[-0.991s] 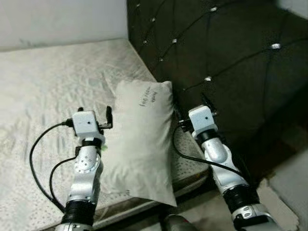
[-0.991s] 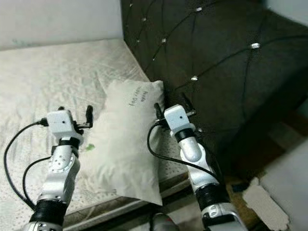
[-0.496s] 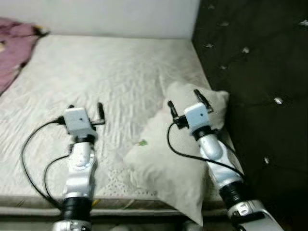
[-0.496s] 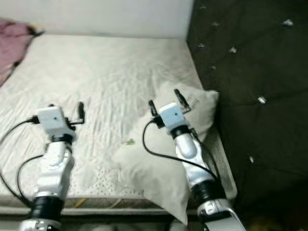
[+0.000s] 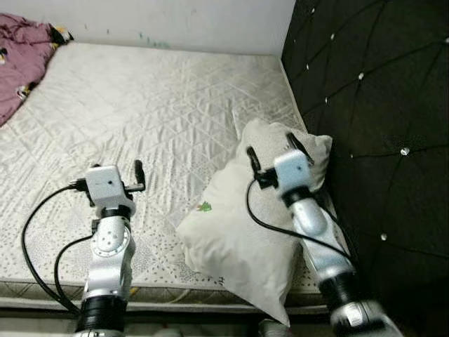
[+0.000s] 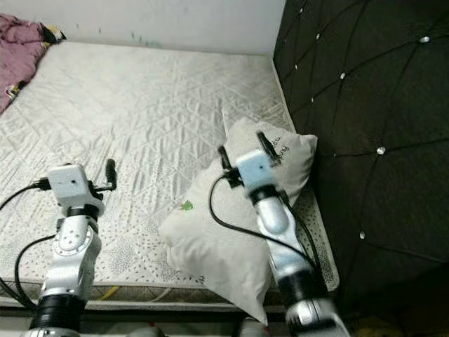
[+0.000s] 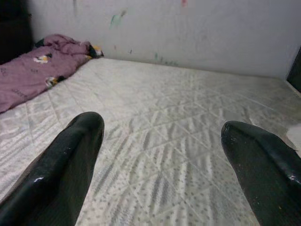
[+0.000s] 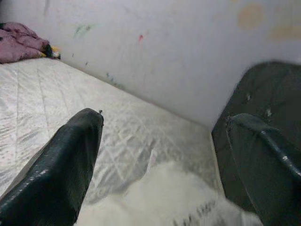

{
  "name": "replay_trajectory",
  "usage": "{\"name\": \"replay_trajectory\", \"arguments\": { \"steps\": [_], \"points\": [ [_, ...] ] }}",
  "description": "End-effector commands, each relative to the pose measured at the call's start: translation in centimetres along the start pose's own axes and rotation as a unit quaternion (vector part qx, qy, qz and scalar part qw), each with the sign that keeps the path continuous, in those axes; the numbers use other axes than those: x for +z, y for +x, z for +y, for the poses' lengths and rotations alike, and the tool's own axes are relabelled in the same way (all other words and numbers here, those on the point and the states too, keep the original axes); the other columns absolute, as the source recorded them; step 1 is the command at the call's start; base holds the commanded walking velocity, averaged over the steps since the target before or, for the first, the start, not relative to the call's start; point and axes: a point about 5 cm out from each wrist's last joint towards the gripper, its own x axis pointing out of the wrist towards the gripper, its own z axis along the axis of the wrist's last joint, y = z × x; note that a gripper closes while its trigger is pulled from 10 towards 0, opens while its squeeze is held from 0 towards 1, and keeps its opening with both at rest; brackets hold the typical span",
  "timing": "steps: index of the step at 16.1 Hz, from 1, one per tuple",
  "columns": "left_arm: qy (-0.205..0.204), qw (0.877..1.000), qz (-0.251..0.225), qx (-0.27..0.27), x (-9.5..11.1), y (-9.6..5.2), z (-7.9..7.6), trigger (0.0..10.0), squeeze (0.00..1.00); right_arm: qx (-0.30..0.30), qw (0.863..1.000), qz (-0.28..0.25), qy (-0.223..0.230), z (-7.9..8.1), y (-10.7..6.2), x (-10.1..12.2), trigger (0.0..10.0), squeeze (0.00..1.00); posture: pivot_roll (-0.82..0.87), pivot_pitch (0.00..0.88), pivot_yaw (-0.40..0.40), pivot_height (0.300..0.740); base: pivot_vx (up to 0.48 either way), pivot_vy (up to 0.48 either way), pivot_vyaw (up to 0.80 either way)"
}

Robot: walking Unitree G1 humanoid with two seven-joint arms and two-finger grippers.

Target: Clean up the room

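Note:
A white pillow point(image 5: 245, 217) lies on the bed's mattress point(image 5: 161, 119) against the dark tufted headboard point(image 5: 372, 105). One corner of it hangs over the near edge, and a small green mark point(image 5: 205, 206) shows on its cover. My right gripper point(image 5: 275, 151) hovers open above the pillow's far end, holding nothing. In the right wrist view the pillow point(image 8: 183, 202) sits below the spread fingers point(image 8: 61, 165). My left gripper point(image 5: 116, 170) stands open over bare mattress to the pillow's left. Its fingers point(image 7: 66, 165) are wide apart with nothing between them.
A crumpled purple blanket point(image 5: 21, 56) lies at the bed's far left corner by the white wall point(image 5: 175, 21). The near mattress edge point(image 5: 175, 295) runs just below my arms. Black cables point(image 5: 42, 239) loop from both wrists.
The whole view has swung left, so more of the bed and the purple blanket show. The right gripper stood beside the pillow and now hovers over it. Both grippers stay open.

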Motion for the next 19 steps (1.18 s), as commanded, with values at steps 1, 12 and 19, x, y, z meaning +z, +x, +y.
{"name": "replay_trajectory", "arguments": {
  "steps": [1,12,19],
  "points": [
    [0.002,1.000,0.002,-0.019,0.1,-0.3,-0.4,10.0,0.00,-0.014,1.000,0.015,0.018,-0.2,-0.7,-0.3,10.0,0.00,0.03,0.034,0.013,0.740,0.000,0.000,0.00],
    [0.000,1.000,0.001,-0.004,1.1,-0.5,0.6,10.0,0.00,0.004,0.999,0.032,0.036,0.0,-1.2,0.0,10.0,0.00,0.05,0.114,-0.022,0.704,0.000,0.000,0.00],
    [-0.003,1.000,0.000,-0.007,1.3,-0.2,0.4,10.0,0.00,0.014,0.999,0.031,0.034,-0.2,-0.9,0.4,10.0,0.00,0.04,0.129,-0.025,0.624,0.000,0.000,0.00]
  ]
}}
